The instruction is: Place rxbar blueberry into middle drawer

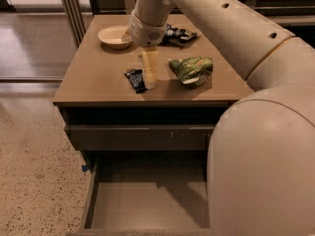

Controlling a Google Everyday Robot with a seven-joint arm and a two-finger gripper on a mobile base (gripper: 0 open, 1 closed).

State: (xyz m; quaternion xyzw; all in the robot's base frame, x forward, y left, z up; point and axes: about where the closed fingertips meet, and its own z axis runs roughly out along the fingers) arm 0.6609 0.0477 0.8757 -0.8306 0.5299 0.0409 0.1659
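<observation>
The rxbar blueberry, a small dark wrapper, lies flat on the cabinet top near its front edge. My gripper points down at the top, above the back of the bar and not touching it. It holds nothing that I can see. The middle drawer is pulled out below, with a bare smooth tray and low side walls. My arm reaches in from the right and hides the drawer's right part.
A green snack bag lies right of the gripper. A pale bowl and a dark-blue-and-white chip bag sit at the back. A shut drawer front is above the open drawer. Speckled floor lies to the left.
</observation>
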